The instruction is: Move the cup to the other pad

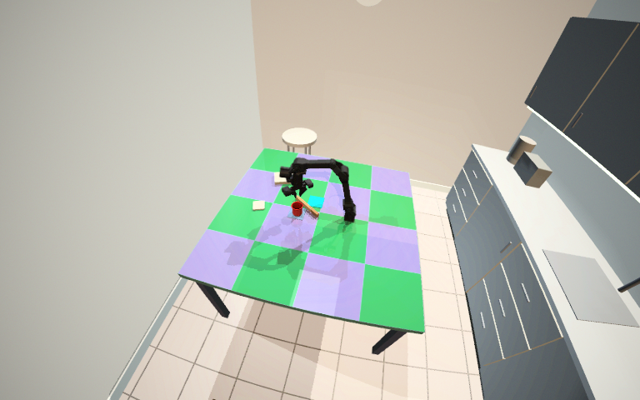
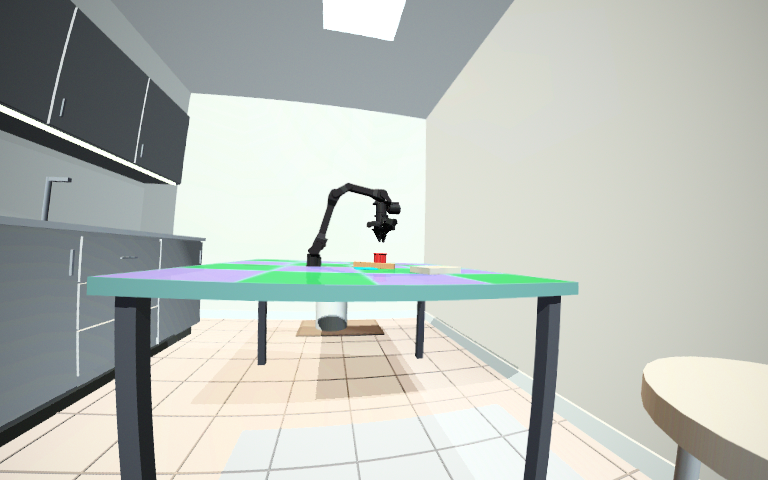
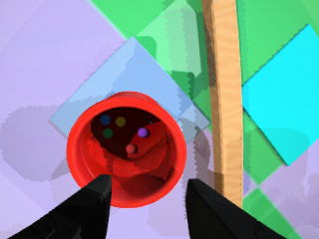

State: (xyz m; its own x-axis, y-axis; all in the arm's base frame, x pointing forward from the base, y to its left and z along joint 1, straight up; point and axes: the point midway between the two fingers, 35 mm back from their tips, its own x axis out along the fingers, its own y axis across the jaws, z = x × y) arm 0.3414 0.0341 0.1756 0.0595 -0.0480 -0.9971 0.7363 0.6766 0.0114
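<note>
A red cup (image 1: 297,209) (image 2: 380,258) (image 3: 125,166) stands upright on the pale blue pad (image 1: 292,217) (image 3: 125,70). Several small marbles (image 3: 143,132) of different colours lie inside it. The other pad (image 1: 317,202) (image 2: 368,268) (image 3: 286,100) is bright cyan and has nothing on it. My gripper (image 1: 297,194) (image 2: 381,241) (image 3: 149,187) points down above the cup, with a gap between the fingertips and the rim in the exterior view. Its fingers are partly apart with nothing between them. The pale pad's near part is hidden by the cup in the wrist view.
A wooden bar (image 1: 308,208) (image 2: 373,265) (image 3: 229,100) lies between the two pads, close beside the cup. A small cream block (image 1: 258,205) lies left of the cup in the top view. A larger cream block (image 1: 280,178) (image 2: 434,270) lies farther back there.
</note>
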